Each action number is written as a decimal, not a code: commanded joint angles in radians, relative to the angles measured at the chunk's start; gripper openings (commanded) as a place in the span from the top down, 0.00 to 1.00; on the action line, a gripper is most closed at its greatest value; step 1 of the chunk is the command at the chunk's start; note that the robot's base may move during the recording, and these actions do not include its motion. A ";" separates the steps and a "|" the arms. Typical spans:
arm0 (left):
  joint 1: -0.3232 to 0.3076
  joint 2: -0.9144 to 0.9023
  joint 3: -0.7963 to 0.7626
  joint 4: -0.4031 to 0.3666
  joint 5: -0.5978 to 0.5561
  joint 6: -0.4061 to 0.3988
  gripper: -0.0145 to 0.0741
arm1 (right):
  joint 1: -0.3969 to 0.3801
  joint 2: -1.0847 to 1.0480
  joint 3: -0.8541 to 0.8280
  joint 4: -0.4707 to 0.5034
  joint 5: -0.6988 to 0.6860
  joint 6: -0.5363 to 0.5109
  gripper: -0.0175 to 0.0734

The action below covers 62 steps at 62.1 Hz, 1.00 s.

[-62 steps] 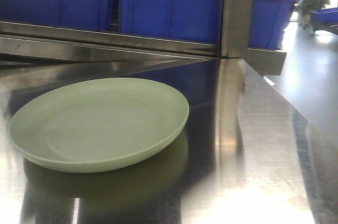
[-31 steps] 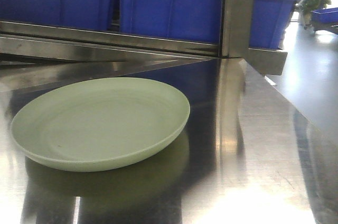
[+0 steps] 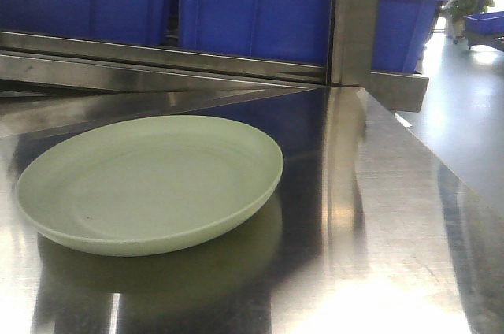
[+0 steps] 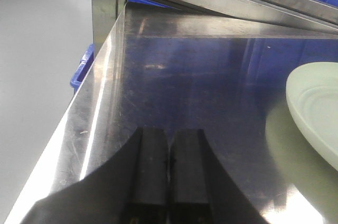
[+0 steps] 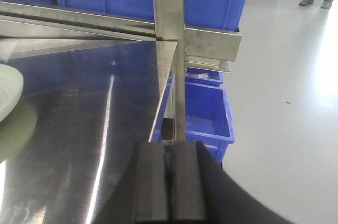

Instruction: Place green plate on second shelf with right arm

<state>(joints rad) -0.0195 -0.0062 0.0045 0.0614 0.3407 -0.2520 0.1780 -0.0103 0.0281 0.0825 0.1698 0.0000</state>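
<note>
Resting flat on the brushed-steel worktop (image 3: 378,216), left of centre in the front view, the pale sage-green round plate (image 3: 150,184) lies free with nothing touching it. Blue plastic bins (image 3: 252,11) stand on a shelf behind and above, and a steel upright post (image 3: 354,19) rises right of centre.

From the left wrist, the black left hand (image 4: 169,139) shows its fingers clenched together on nothing, with the plate (image 4: 317,108) apart from it, off to the right.

From the right wrist, the black right hand (image 5: 170,152) is likewise clenched and empty near the worktop's right edge. The plate (image 5: 8,94) is only a sliver at the left edge of this view, and the post (image 5: 169,23) is straight ahead.

The reach looks to be the step in hand. I would open the fingers first, travel left and low, pinch the raised rim on its nearer right side, and lift level, keeping clear of the post.

No brand, label or writing is legible anywhere.
</note>
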 commanded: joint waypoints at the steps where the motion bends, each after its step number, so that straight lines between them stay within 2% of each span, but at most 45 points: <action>1: -0.006 -0.025 0.032 -0.005 -0.069 -0.005 0.70 | -0.005 -0.018 -0.007 -0.008 -0.089 0.000 0.72; 20: -0.006 -0.025 0.032 -0.005 -0.069 -0.005 0.70 | -0.005 0.035 -0.029 0.004 -0.216 0.022 0.72; 28: -0.006 -0.025 0.032 -0.005 -0.069 -0.005 0.70 | -0.005 0.196 -0.122 0.011 -0.193 0.039 0.72; 45: -0.006 -0.025 0.032 -0.005 -0.069 -0.005 0.70 | -0.005 0.602 -0.423 0.023 -0.170 0.039 0.72; 51: -0.006 -0.025 0.032 -0.005 -0.069 -0.005 0.70 | -0.005 0.728 -0.523 0.077 -0.142 0.039 0.72; 59: -0.006 -0.025 0.032 -0.005 -0.069 -0.005 0.70 | -0.005 0.880 -0.663 0.180 -0.018 0.039 0.71; 62: -0.006 -0.025 0.032 -0.005 -0.069 -0.005 0.70 | -0.003 0.937 -0.712 0.220 0.035 0.039 0.68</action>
<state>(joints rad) -0.0195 -0.0062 0.0045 0.0614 0.3407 -0.2520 0.1780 0.8496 -0.5781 0.2230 0.1901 0.0364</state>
